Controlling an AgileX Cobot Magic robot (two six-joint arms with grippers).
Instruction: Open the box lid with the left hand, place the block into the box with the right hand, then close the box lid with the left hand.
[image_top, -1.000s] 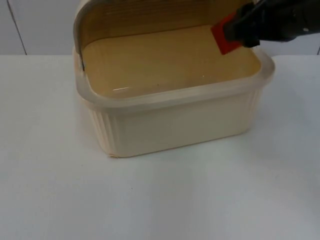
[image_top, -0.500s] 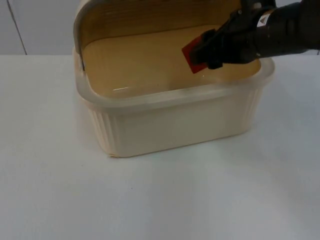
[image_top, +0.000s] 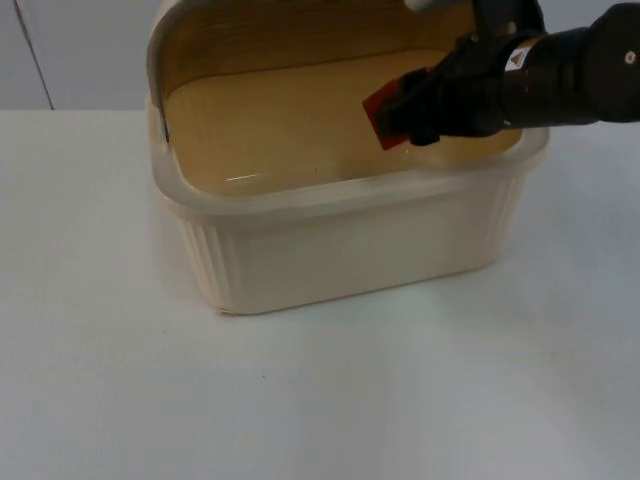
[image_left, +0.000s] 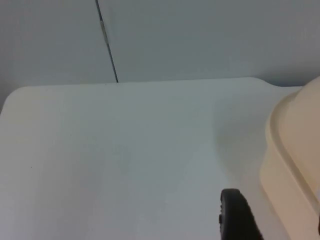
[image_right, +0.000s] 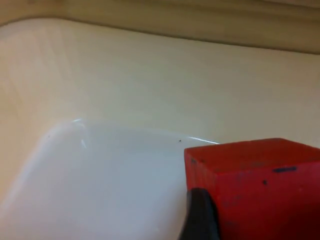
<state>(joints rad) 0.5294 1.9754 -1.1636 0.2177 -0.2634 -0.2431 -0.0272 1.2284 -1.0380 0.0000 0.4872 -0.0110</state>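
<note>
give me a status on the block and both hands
Right hand shut on red block, inside the open cream box. Lid up. Left hand waits beside box on white table. Nothing in the way.

A white worktop (image_top: 320, 400) runs smooth and bare to a pale grey partition wall (image_top: 80, 50) at its far edge. A thin dark vertical seam (image_left: 107, 42) divides the wall into panels. The light is soft and even, casting only faint shadows on the worktop.
</note>
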